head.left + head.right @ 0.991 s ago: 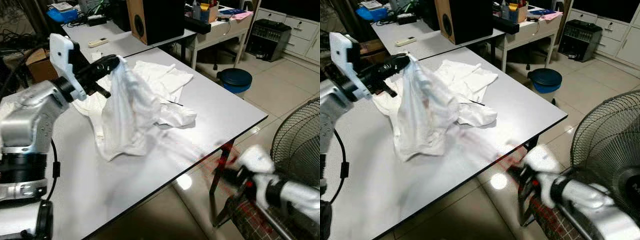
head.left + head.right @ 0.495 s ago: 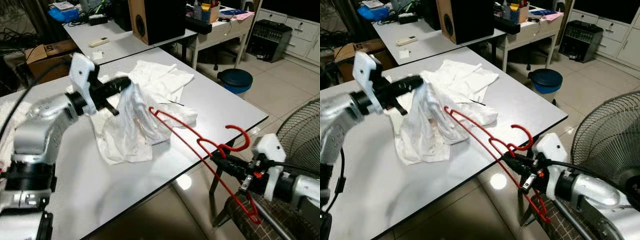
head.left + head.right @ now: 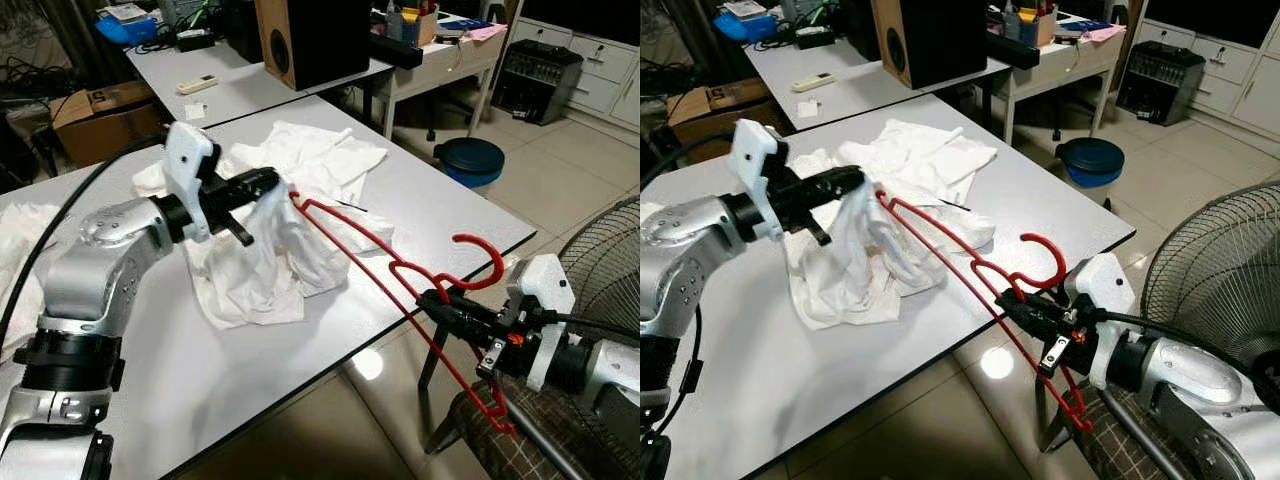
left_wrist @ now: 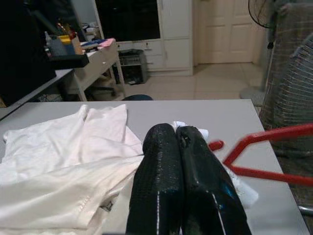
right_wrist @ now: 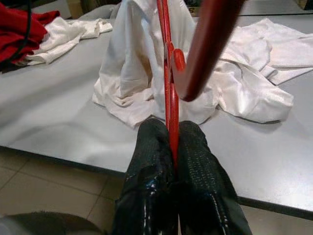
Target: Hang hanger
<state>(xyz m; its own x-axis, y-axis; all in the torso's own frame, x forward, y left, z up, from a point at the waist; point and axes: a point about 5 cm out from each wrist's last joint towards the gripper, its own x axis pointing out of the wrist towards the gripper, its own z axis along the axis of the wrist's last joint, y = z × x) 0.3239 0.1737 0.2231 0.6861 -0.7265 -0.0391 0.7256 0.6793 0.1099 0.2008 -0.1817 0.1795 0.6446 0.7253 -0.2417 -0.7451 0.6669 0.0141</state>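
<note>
The left pincer (image 3: pixel 268 182) lifts pinched white cloth (image 3: pixel 262 262) off the surface (image 3: pixel 430 215) while the right pincer (image 3: pixel 1018 305), clamped on the red hanger (image 3: pixel 375 262), apparently threads its tip inside.

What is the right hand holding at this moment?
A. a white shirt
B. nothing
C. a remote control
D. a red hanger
D: the right hand is shut on the red hanger, its black fingers pinching the red wire near the hook, while the hanger's far end reaches the white garment that the left hand lifts over the table.
</note>
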